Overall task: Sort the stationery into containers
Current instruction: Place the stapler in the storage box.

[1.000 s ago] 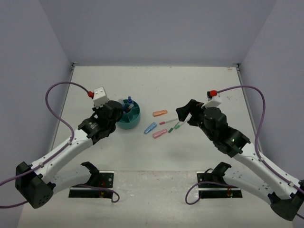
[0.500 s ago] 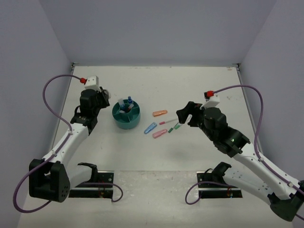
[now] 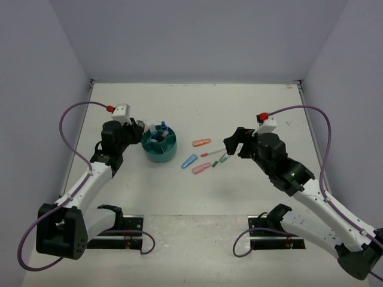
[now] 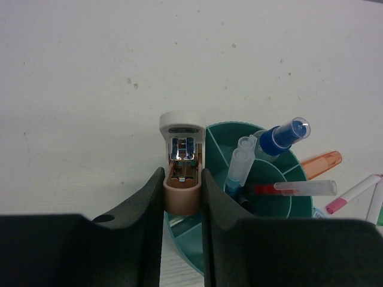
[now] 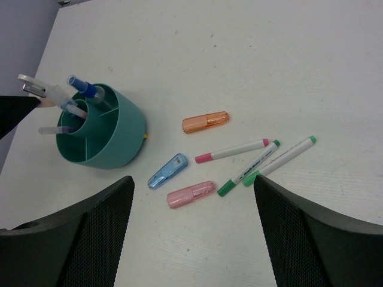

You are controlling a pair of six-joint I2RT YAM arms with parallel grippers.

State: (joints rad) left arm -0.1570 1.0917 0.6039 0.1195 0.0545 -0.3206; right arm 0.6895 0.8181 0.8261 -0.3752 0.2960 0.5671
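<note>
My left gripper (image 4: 182, 182) is shut on a small beige-and-white stapler (image 4: 182, 156), which it holds over the left rim of the round teal container (image 4: 239, 127). The container (image 3: 160, 147) holds a blue-capped bottle (image 4: 282, 134), a red pen (image 4: 287, 189) and a clear-capped blue pen (image 4: 239, 168). My right gripper (image 5: 192, 179) hangs open above the loose stationery. That stationery is an orange marker (image 5: 205, 121), a pink-tipped white pen (image 5: 232, 150), two green pens (image 5: 281, 158), a light-blue marker (image 5: 168, 171) and a pink marker (image 5: 190, 194).
The loose items lie in a cluster right of the container, between the two arms (image 3: 203, 156). Grey walls close off the table at the back and on both sides. Two black mounts sit at the near edge (image 3: 116, 224).
The left arm swung away to the left of the container, then came back toward its left rim. The right arm has barely moved, and its jaws stay wide.
</note>
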